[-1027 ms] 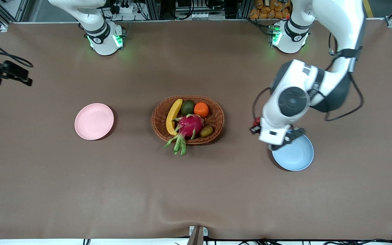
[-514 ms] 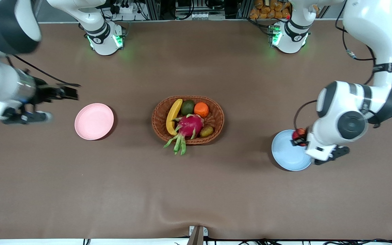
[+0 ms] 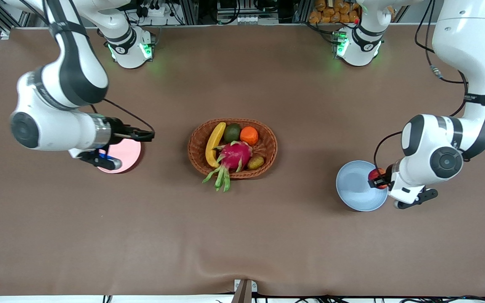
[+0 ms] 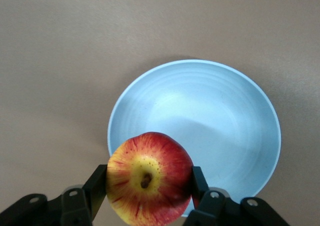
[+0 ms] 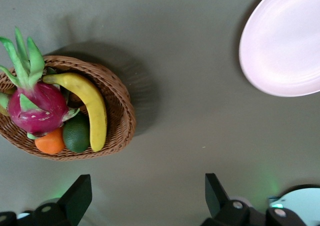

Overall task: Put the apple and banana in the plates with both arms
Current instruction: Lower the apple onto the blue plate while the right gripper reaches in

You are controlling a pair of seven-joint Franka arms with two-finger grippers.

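Apple (image 4: 149, 178) clamped in left gripper (image 4: 149, 186) above blue plate's (image 4: 225, 116) edge; right gripper (image 5: 145, 196) spread, empty.

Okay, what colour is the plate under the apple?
Light blue plate; the apple hangs over its rim. Clearest in the left wrist view.
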